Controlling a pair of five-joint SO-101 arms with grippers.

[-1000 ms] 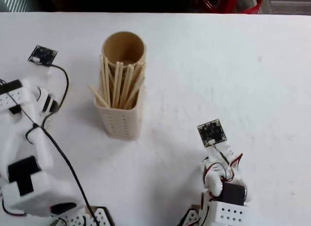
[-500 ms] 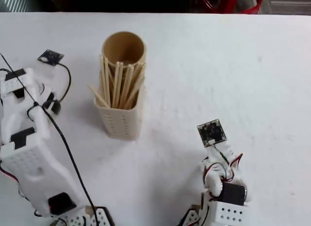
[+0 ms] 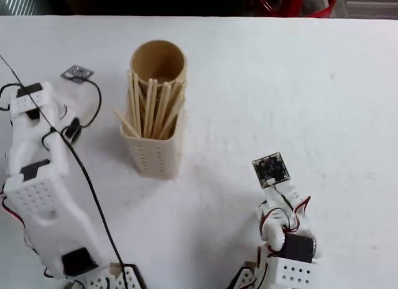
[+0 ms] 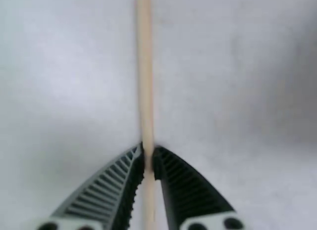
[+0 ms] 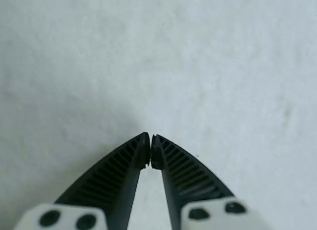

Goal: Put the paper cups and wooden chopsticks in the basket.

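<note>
One chopstick (image 4: 144, 67) tight in the left claw (image 4: 148, 158) (right claw (image 5: 150, 151) tips together)

white table top (image 3: 323, 77), dark room beyond its far edge, red tubular frame (image 3: 289, 4) behind

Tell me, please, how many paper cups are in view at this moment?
1. The paper cup stands upright in the basket, mouth up, at its far end beside the chopsticks. More cups could be nested inside or under it, which cannot be told from here.
</note>
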